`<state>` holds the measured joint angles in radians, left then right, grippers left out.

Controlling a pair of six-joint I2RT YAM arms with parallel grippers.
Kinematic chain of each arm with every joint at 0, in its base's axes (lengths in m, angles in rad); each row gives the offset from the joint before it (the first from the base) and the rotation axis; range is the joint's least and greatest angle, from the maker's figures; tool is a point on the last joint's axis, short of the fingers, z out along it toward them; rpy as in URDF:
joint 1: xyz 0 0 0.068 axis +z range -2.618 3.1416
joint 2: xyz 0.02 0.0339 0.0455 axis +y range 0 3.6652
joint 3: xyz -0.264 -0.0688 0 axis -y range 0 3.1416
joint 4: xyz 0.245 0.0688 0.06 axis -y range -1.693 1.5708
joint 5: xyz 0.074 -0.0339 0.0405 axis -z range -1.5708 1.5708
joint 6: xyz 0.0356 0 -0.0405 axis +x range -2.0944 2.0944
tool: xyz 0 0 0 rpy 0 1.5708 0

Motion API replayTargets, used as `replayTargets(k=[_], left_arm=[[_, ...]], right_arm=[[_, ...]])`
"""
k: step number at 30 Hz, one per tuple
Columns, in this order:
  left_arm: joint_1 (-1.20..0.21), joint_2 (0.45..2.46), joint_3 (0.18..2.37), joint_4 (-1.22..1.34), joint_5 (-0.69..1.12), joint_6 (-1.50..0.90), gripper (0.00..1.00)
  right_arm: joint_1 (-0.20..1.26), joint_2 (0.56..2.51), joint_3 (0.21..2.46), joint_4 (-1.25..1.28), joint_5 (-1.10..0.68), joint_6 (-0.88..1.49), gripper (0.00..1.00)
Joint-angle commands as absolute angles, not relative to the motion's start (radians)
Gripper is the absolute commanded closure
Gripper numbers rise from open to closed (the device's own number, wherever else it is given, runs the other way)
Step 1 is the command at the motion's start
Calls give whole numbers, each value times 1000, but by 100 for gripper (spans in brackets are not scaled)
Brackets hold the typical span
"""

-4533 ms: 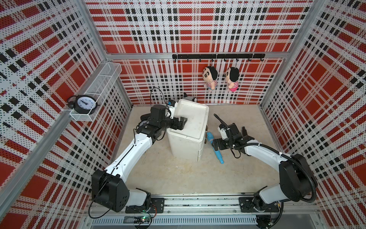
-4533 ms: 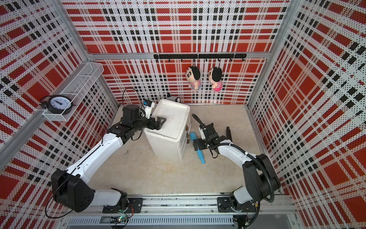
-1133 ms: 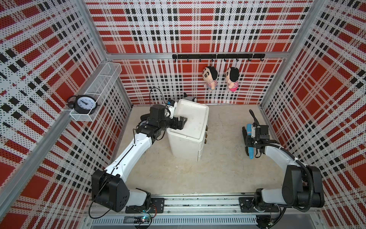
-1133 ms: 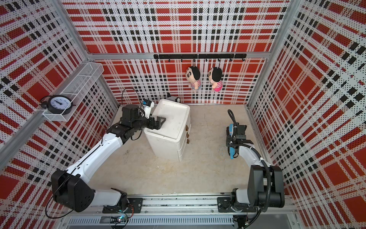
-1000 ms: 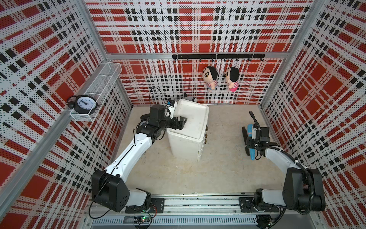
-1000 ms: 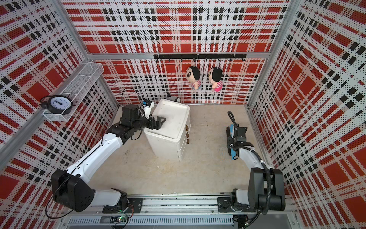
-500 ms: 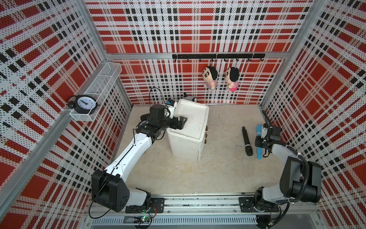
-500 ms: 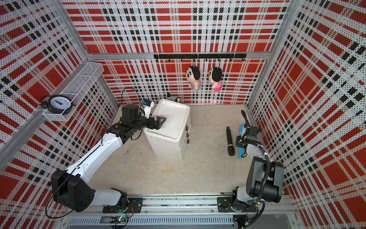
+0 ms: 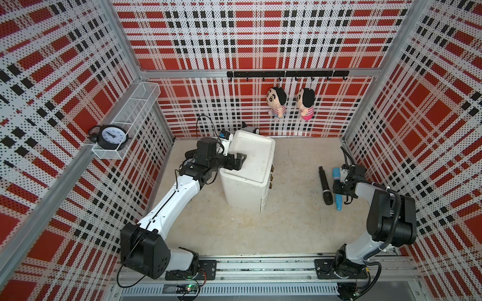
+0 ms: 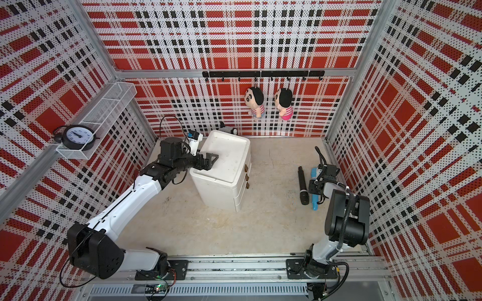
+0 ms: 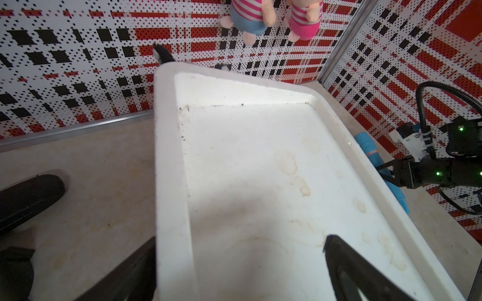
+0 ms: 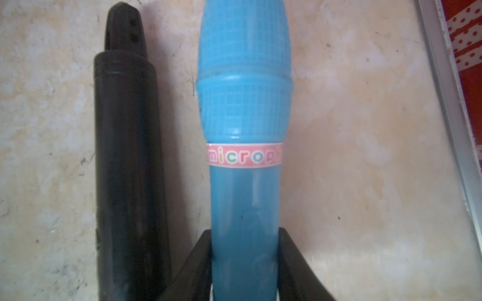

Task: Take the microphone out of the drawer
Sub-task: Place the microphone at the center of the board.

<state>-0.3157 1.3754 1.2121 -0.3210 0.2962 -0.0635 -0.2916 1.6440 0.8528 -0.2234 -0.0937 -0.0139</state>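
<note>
Two arms: one at each side of the table; everything below runs left to right.
Clock: one, on the wire shelf on the left wall.
Left gripper: jaws wide apart and holding nothing. They straddle the near rim of the cabinet, one finger outside the wall and one over the top tray.
Drawers: three, each with one brown handle; all look pushed in.
Dolls: two, hanging on the back wall.
Microphones: two, both on the table, well apart from the cabinet. The black microphone lies just beside the blue microphone, roughly parallel.
Right gripper: jaws partly closed around the blue microphone's handle, fingers against both sides, while it lies on the table near the right wall.
Step in hand: probably letting go of the blue microphone.
Doing it well: spread the jaws clear of the handle, then lift straight up. A dragging finger could roll the round body into the black one.
</note>
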Motion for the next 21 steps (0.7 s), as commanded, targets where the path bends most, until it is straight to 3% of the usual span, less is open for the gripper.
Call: replayTargets(k=[1,18,19,21], left_arm=[[-305,1359,1195,-302,318,-49,2],[-305,1364,1198,-301,323,-52,2],[-305,1362,1197,-301,321,-51,2],[-305,1362,1198,-301,322,-51,2]], right_arm=[[-296,1662,875,-224,-93,-30,55],[-296,1511,883,-250,-115,7,44],[-297,1493,882,-250,-111,9,42],[-296,1461,885,-251,-114,11,28]])
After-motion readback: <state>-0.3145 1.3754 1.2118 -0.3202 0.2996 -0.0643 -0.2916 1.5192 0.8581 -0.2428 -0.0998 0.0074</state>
